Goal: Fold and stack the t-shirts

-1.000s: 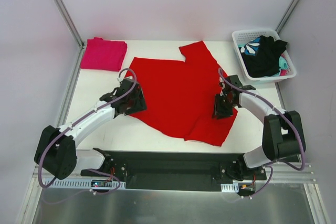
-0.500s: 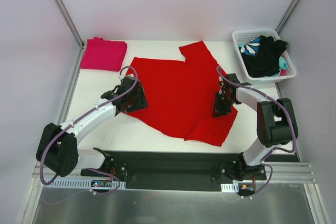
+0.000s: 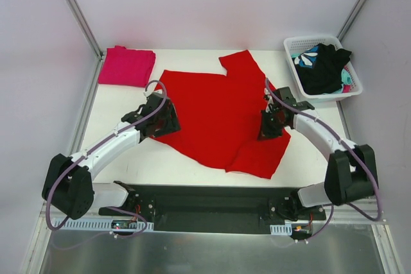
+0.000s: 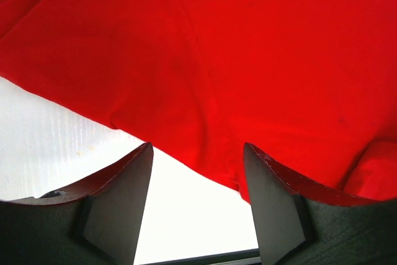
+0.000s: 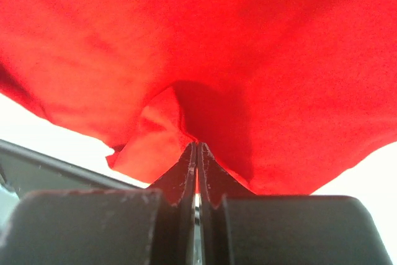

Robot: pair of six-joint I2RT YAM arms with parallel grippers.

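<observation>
While the right gripper (image 5: 196,148) is shut on nothing above the red t-shirt (image 3: 215,117) spread on the surface (image 3: 122,104), the left gripper (image 4: 197,150) has its jaws apart over the left hem; both should clamp before they lift evenly.

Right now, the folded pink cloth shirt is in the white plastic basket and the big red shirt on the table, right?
No: the top view shows the folded pink cloth shirt on the table's far left corner, outside the white plastic basket. The big red shirt is on the table.
</observation>
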